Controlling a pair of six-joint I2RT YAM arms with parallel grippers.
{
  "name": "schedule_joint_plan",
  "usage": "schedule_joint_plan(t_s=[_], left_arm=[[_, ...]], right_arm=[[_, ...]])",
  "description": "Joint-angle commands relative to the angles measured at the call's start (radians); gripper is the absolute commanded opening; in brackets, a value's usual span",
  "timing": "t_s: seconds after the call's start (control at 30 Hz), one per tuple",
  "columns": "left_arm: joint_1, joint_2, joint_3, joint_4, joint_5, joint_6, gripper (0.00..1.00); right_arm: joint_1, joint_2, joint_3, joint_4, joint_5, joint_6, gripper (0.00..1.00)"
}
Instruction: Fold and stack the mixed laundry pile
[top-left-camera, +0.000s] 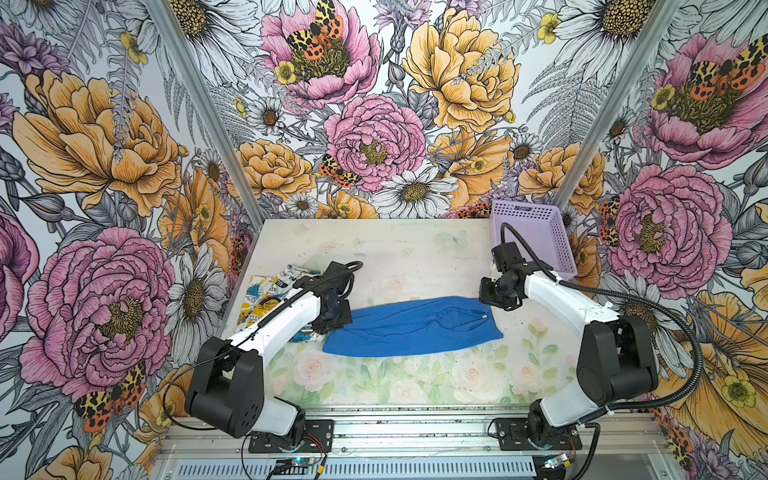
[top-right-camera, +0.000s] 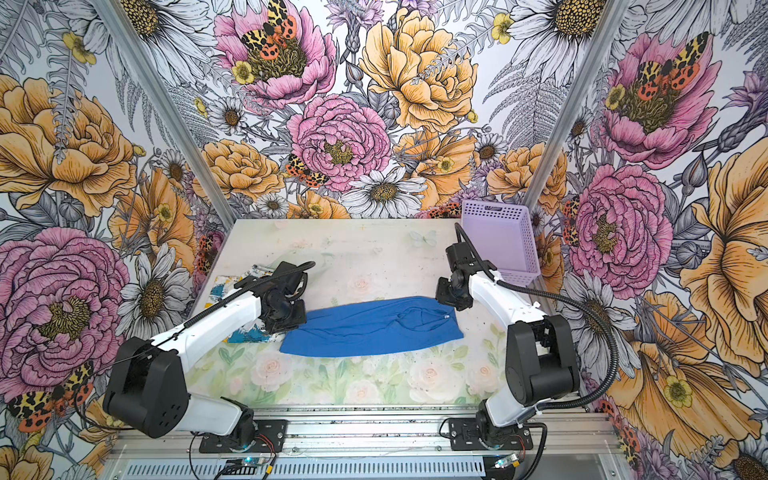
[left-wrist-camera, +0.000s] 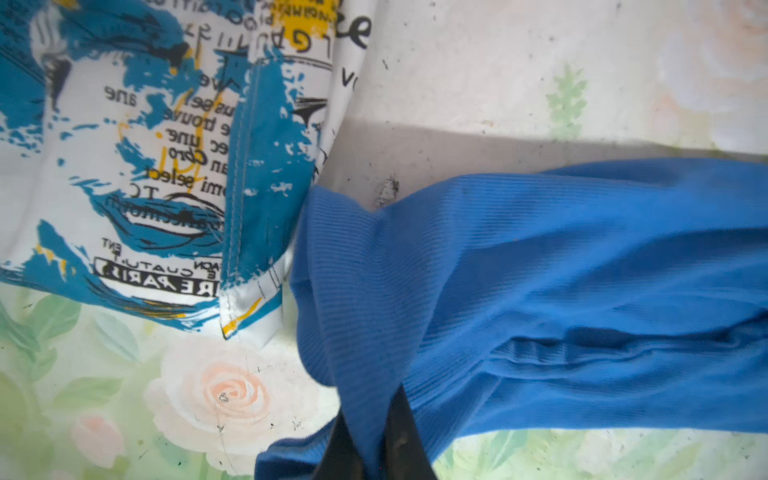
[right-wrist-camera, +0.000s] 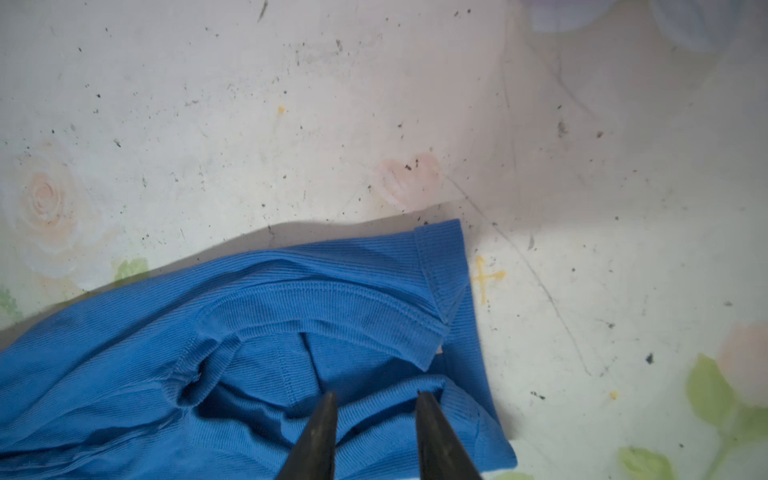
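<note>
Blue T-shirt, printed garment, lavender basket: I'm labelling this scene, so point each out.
Blue T-shirt (top-left-camera: 407, 328), in a top view, middle of the fabric.
Printed garment (top-left-camera: 262, 293), in a top view, a yellow-splashed patch.
Lavender basket (top-left-camera: 536, 237), in a top view, perforated panel.

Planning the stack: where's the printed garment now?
In both top views the printed garment lies far left on the table, partly under the left arm, beside the blue shirt.

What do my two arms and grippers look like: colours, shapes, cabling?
The left arm and right arm match: smooth white link shells between bulky black joint housings. A black corrugated cable conduit loops along each. The left gripper and right gripper have slim, tapered black fingers. No markings are visible.
</note>
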Motion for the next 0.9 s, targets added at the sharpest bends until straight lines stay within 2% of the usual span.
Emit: schedule_joint_plan(t_s=[0.0, 0.5, 0.67, 0.87], left_arm=[[-0.059, 0.032, 0.065, -0.032, -0.013, -0.048, 0.0], [-0.35, 0.33, 0.409, -0.103, 0.058, -0.207, 0.0], [-0.41, 0.463, 0.525, -0.109, 0.083, -0.226, 0.0], [-0.431, 0.552, 0.63, -0.117, 0.085, -0.246, 0.0]], right_arm=[[0.006, -0.032, -0.005, -0.001, -0.016, 0.003, 0.34], [-0.009, -0.089, -0.06, -0.003, -0.028, -0.003, 0.35], [-0.035, -0.119, -0.087, -0.003, -0.034, -0.01, 0.35], [-0.068, -0.157, -0.12, -0.003, -0.049, -0.023, 0.35]])
